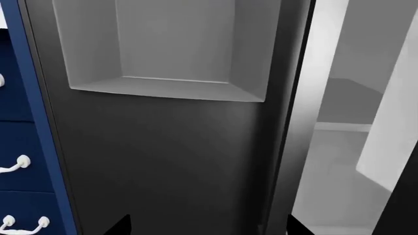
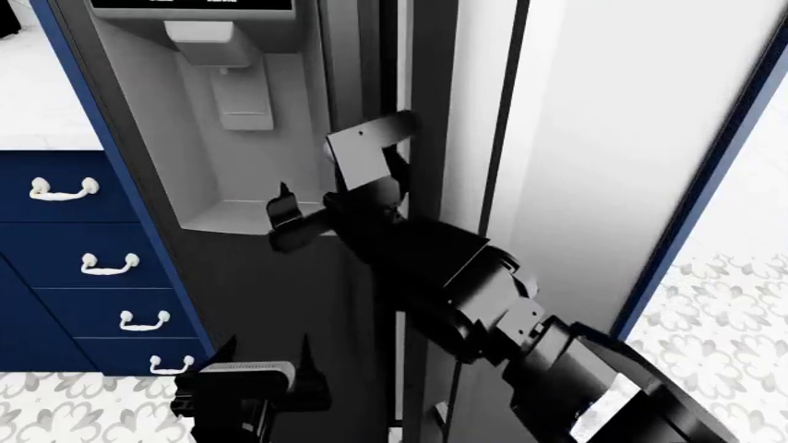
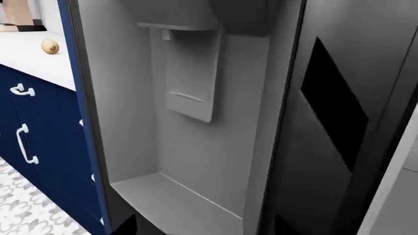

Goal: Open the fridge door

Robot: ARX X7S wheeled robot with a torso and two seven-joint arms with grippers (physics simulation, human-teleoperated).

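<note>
The fridge door (image 2: 615, 138) stands ajar at the right, its outer face turned toward me, shining white. In the left wrist view the fridge door (image 1: 394, 117) shows as a white panel beside the white interior (image 1: 339, 147). I cannot make out its bar handle. My right arm (image 2: 431, 268) reaches up across the gap. Its gripper (image 3: 203, 226) is open and holds nothing, facing the dispenser recess (image 3: 189, 122). Low in front of the dispenser door, my left gripper (image 2: 266, 351) is also open and holds nothing.
The narrower dark-grey dispenser door (image 2: 271, 277) fills the middle left. Blue drawers with white handles (image 2: 87, 263) under a white counter (image 2: 37, 101) stand at the left. A blue side panel (image 2: 708, 194) borders the fridge at the right. The floor is patterned tile (image 2: 726, 332).
</note>
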